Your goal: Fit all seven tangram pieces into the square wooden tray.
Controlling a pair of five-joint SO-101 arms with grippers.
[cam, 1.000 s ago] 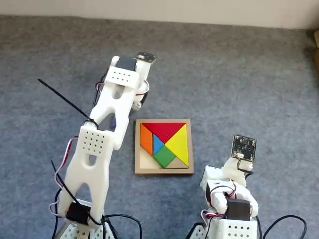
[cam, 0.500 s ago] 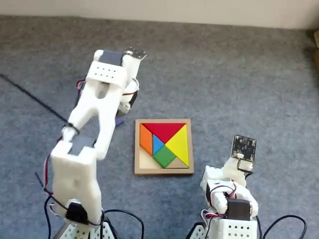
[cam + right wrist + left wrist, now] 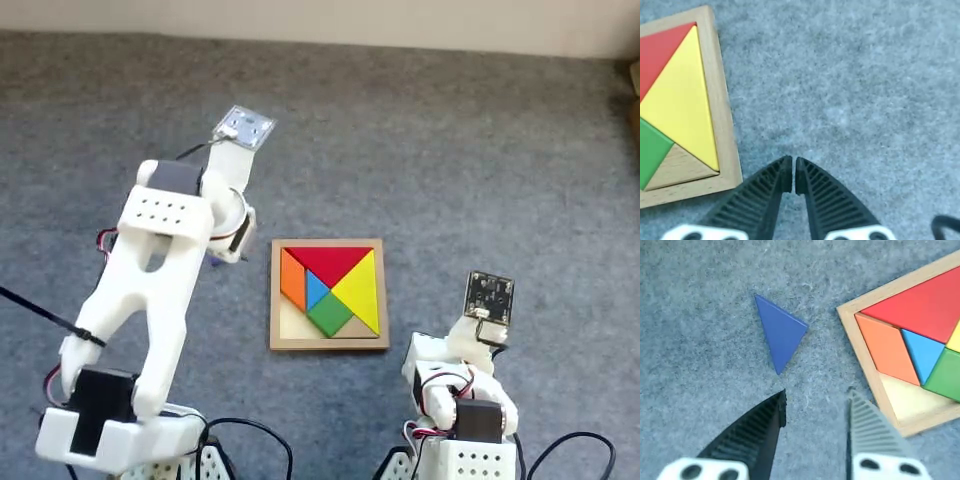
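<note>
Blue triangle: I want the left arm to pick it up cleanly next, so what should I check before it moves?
1. Left pincer open: ok.
2. Blue triangle lying flat on the carpet, apart from the tray: ok.
3. Triangle between the pincer's fingertips: not ok, it lies ahead of them.
4. Bare gap in the tray beside the orange piece: ok.
5. Right pincer off the tray: ok, shut over carpet beside it.
6. Triangle matches that gap: cannot tell.
</note>
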